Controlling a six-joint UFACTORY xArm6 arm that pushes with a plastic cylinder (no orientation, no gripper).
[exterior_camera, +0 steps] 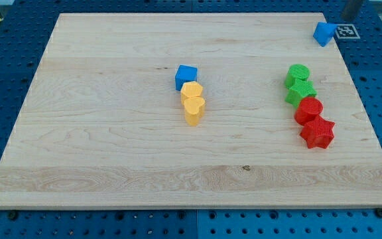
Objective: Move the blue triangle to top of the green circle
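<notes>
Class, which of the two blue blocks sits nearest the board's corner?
The blue triangle, alone at the view's top right corner; the blue cube sits mid-board, touching the yellow blocks.

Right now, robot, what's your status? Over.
My tip above-right of blue triangle, top right corner. Green circle below it. Path clear.

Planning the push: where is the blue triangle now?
The blue triangle sits at the view's top right corner of the board, above the green circle.

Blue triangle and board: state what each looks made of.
Blue triangle: looks like matte plastic, given its uniform saturated colour and dull surface; possibly painted, hard to tell. Board: pale wood, with visible grain lines and a small dark knot, in a smooth low-sheen finish.
</notes>
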